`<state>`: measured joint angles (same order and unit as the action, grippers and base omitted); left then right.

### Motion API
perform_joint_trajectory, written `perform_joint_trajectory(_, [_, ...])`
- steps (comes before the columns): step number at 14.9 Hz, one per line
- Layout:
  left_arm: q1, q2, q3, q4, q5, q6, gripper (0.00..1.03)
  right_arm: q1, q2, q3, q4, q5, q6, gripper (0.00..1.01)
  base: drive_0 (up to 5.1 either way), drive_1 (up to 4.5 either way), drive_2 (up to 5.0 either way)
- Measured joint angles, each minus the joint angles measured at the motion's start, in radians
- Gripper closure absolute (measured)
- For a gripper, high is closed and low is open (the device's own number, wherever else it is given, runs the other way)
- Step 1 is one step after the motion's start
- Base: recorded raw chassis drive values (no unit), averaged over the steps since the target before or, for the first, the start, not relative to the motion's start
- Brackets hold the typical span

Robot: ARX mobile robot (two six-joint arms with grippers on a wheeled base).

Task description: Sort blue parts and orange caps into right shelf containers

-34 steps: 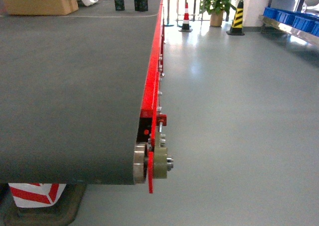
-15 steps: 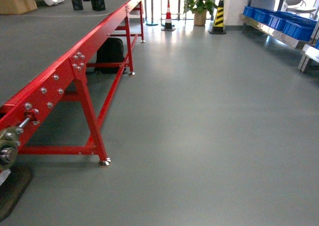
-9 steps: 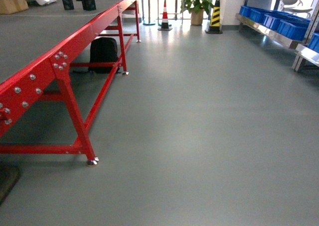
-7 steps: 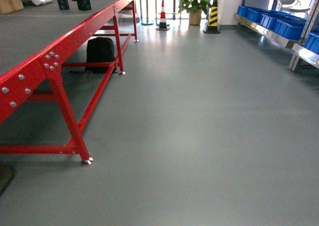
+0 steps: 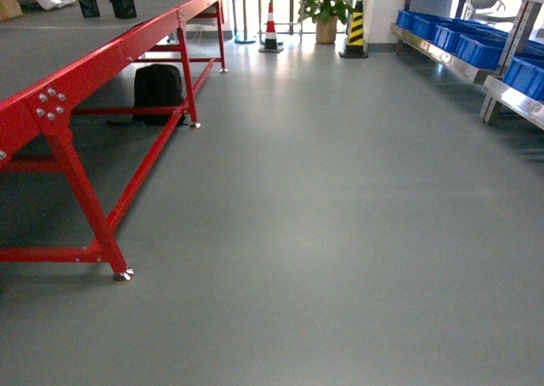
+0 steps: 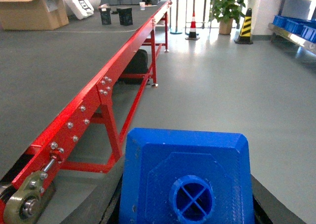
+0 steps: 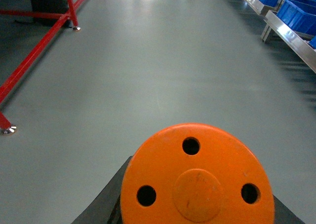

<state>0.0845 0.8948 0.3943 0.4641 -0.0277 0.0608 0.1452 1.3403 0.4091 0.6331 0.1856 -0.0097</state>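
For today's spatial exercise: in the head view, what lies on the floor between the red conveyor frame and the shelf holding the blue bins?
Only bare grey floor separates the red conveyor frame from the right shelf with its containers in the head view.

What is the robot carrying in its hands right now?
Left gripper: a blue part. Right gripper: an orange cap. Each is held by its left and right sides, between the fingers.
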Motion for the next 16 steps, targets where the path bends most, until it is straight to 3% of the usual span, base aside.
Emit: perform_joint_trajectory(16, [0.002,0.0,0.0,0.004,-0.002,0.0,0.58,0.0,0.0,0.0,0.008,0.0,-0.002,0.56,0.0,0.0,0.0])
